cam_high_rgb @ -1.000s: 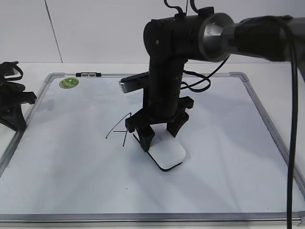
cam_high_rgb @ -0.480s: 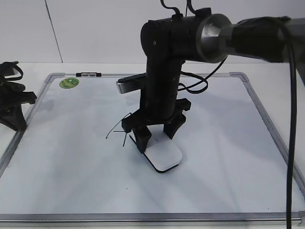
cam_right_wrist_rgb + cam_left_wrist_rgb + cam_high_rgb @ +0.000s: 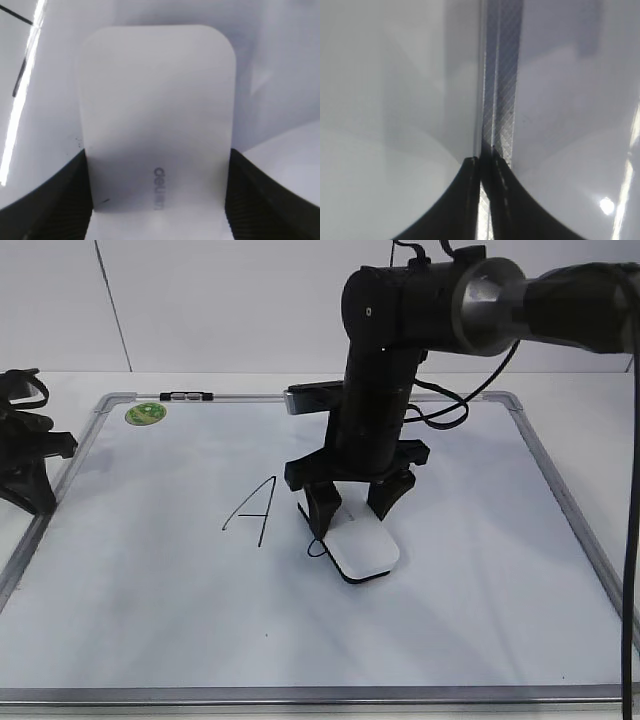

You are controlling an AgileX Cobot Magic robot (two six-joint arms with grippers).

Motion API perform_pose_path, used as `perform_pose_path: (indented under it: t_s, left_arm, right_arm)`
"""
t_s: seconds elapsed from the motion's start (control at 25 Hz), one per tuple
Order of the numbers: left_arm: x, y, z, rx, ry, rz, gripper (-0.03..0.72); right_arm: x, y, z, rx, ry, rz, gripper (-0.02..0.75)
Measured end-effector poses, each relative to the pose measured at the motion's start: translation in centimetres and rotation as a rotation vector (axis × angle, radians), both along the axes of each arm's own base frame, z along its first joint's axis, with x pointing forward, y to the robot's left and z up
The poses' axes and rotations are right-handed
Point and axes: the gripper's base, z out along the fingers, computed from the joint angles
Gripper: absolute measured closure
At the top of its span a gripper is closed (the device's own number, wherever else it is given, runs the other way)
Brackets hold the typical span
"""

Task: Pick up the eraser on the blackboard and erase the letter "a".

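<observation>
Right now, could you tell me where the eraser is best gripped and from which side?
Grip the eraser across its two long straight edges, coming from above. It lies flat on the blackboard, so only those sides are free. The right gripper already straddles it this way.

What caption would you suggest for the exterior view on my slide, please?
Right gripper presses the eraser onto the blackboard beside capital A.

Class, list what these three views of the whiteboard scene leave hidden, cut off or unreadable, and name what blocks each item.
- Letter "a": exterior view, mostly covered by the eraser and the right gripper; only a small curl shows.
- Eraser's felt underside: right wrist view, hidden beneath its white top.
- Left gripper: exterior view, cut off by the left edge.
- Green sticker: exterior view, print too small.
</observation>
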Motion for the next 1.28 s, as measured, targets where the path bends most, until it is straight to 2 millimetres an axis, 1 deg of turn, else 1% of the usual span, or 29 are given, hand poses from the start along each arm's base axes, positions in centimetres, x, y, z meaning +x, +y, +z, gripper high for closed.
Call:
perform_pose_path:
  t_s: [0.6,0.8,1.04,1.28]
  left_arm:
    - [0.0,0.0,0.0,-0.003,0.000,0.002,0.676]
    - [0.0,0.0,0.0,-0.005,0.000,0.003,0.676]
    - [0.0,0.0,-0.1,-0.005,0.001,0.003,0.676]
    - [0.0,0.0,-0.1,-0.005,0.001,0.003,0.676]
  right_arm:
    - [0.2,-0.4,0.2,-0.016,-0.020,-0.001,0.183]
    - [-0.1,-0.4,0.0,-0.017,-0.025,0.000,0.183]
    - [-0.8,0.6,0.0,-0.022,-0.036,0.039,0.183]
    - [-2.0,2.3,-0.1,-0.052,-0.053,0.113,0.183]
